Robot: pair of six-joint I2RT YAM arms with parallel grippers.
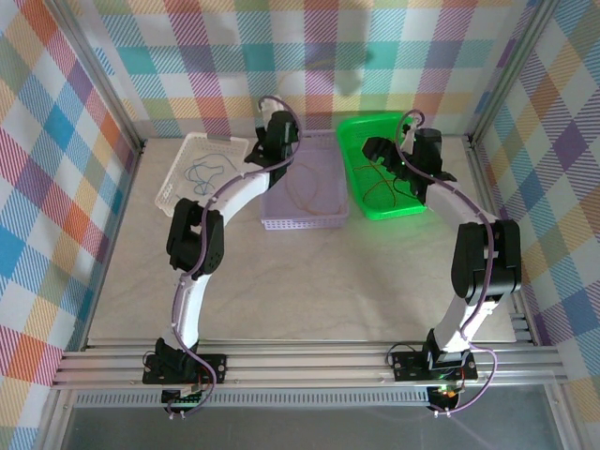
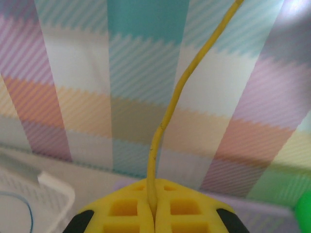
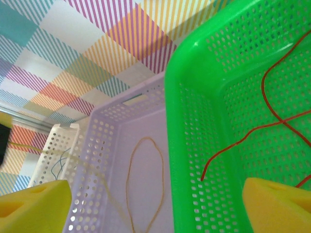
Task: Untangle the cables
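Your left gripper (image 2: 154, 206) is clenched on a yellow cable (image 2: 171, 107), which rises from between the pads and bends off to the upper right. Your right gripper (image 3: 155, 208) hangs released, pads wide apart, above the wall of the green basket (image 3: 194, 121), where a red cable (image 3: 265, 87) lies with its runs crossing. If you close on that crossing, you would likely lift both runs and tighten the snarl, and a low descent could snag the mesh. The yellow cable looks thinly pinched and might slip under a tug. The right wrist view gives you the orange cable (image 3: 146, 184) looped in the purple basket (image 3: 112, 141). The top view places a blue cable (image 1: 202, 173) in the white basket (image 1: 202, 145). The left wrist view shows the pinch itself, which the top view is too coarse to resolve.
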